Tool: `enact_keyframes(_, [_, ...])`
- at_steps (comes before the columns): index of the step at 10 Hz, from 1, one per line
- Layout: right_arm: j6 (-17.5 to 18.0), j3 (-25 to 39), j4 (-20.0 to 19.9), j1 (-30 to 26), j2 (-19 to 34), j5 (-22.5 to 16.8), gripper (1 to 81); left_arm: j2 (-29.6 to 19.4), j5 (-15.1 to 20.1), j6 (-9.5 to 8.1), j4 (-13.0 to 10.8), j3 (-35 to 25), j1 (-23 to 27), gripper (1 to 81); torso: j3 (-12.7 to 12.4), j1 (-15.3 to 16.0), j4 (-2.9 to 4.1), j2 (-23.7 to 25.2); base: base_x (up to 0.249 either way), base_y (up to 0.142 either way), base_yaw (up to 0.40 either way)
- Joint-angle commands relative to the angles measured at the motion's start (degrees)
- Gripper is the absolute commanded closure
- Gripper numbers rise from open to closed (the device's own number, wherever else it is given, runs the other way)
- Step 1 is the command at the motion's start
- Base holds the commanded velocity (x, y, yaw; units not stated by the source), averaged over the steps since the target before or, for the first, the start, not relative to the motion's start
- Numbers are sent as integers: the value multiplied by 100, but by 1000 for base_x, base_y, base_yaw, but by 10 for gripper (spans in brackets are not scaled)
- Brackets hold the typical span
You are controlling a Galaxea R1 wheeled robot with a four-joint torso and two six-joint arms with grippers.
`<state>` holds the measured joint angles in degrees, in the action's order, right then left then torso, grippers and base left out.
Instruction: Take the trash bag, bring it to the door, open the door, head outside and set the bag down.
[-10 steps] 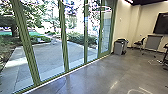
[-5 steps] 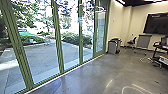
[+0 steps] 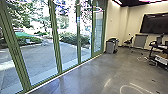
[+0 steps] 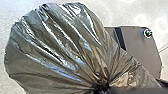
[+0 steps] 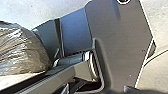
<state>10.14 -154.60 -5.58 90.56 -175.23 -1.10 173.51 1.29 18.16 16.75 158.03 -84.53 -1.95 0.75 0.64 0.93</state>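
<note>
A grey bin (image 3: 111, 47) stands on the floor (image 3: 100, 75) near the pale wall (image 3: 113, 27). Farther right, a dark chair (image 3: 128, 41) sits beside a grey panel (image 3: 140, 41). A dark screen (image 3: 155, 24) hangs on the wall, with a desk (image 3: 160, 47) below. A cable (image 3: 142, 59) lies near the desk. Beyond the glass grow a hedge (image 3: 73, 38) and trees (image 3: 18, 17).

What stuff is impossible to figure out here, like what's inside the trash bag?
- What's inside the trash bag: left wrist view, hidden by the wrinkled plastic.
- The rest of the bag: right wrist view, cut off by the picture's edge.
- What's in the gray bin: head view, hidden by its sides and top.
- The wall screen's far end: head view, cut off by the edge.
</note>
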Motion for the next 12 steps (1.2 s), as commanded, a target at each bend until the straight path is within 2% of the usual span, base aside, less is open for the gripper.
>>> enact_keyframes(1, [-12,19,92,-289,-15,-330,10,18,319,38,-5,18,336,811,0,0,0,0,0,0,0])
enact_keyframes(12, [-4,19,93,-262,-15,-321,10,18,319,47,4,18,336,811,0,0,0,0,0,0,0])
